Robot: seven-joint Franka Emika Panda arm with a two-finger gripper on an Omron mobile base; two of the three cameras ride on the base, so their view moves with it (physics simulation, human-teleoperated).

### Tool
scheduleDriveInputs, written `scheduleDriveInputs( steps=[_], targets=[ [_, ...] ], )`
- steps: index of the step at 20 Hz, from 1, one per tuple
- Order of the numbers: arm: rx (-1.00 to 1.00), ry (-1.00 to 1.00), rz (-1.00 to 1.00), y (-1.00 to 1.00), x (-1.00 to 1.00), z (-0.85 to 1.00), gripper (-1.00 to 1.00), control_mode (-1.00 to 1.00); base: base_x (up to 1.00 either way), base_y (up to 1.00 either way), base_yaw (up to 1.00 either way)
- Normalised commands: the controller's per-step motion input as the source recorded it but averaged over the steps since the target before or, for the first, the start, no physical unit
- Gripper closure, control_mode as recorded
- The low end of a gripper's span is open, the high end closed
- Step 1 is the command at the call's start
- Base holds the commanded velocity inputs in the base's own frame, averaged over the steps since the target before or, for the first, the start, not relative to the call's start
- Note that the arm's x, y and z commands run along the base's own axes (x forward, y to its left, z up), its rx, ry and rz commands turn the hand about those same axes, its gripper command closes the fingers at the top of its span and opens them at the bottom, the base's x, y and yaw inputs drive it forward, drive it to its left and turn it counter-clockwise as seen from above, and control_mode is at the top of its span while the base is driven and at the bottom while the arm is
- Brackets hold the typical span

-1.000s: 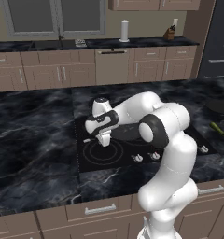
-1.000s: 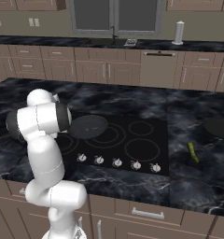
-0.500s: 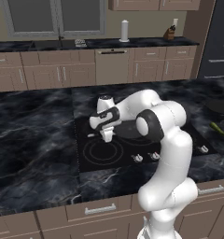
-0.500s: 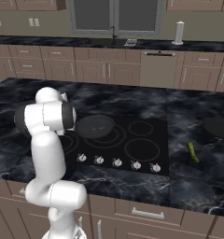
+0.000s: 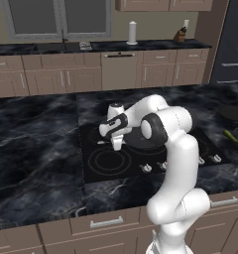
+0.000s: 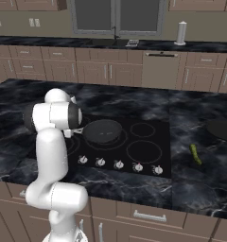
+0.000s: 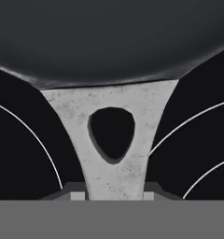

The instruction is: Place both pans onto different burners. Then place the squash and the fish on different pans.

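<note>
The pan [image 6: 102, 131] sits on the black cooktop [image 6: 148, 163] at mid-frame of the right base view, over a burner ring, its pale handle [image 7: 112, 144] running down the middle of the hand view into the pincer [image 7: 111, 195], which is closed on that handle. The second pan [image 6: 223, 128] lies at the right edge on the worktop [image 6: 200, 184], with the squash [image 6: 195, 154] just below it. To finish well, centre the pan on the ring, then release cleanly.

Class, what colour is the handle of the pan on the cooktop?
Pale speckled grey handle, against the dark pan; clearest in the hand view.
</note>
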Motion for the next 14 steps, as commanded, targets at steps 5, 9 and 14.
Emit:
scheduleDriveInputs(
  steps=[5, 9, 14],
  targets=[
    [0.00, 0.00, -0.07, -0.11, 0.25, -0.33, 1.00, -1.00, 0.00, 0.00, 0.00],
    [0.00, 0.00, -0.07, -0.15, 0.28, -0.23, 1.00, -1.00, 0.00, 0.00, 0.00],
    [0.00, 0.00, -0.05, -0.15, 0.09, -0.05, 1.00, -1.00, 0.00, 0.00, 0.00]
  ],
)
